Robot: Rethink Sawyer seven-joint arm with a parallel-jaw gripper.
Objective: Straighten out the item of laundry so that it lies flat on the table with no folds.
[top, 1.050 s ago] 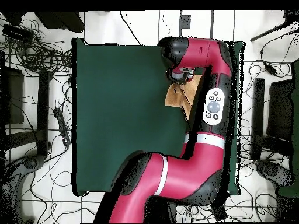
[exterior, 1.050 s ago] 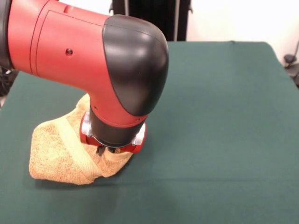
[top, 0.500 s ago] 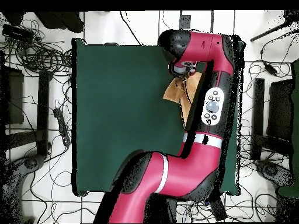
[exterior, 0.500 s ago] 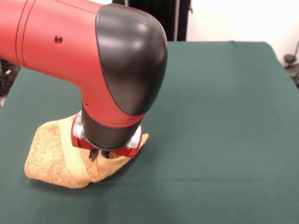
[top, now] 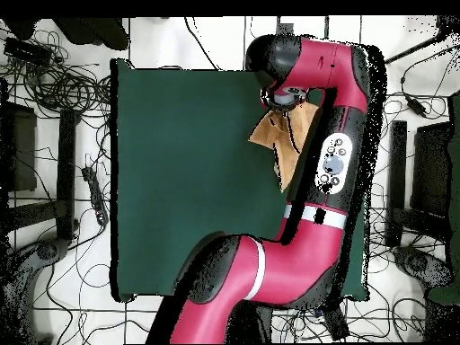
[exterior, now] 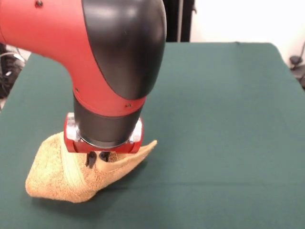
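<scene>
The towel (exterior: 71,174) lies bunched and folded on the table (exterior: 228,119), near its front left corner in the front view, with one corner pointing away from the arm. The gripper (exterior: 96,158) is directly above the towel, its two dark fingertips (exterior: 90,160) close together and pinching the cloth.

The orange-tan terry towel (exterior: 57,174) (top: 272,133) sat bunched in a folded heap near the front left corner of the dark green table (exterior: 224,133) (top: 189,171), not flat. A paler woven band crossed its middle, and one corner stuck out, pointing right.
</scene>
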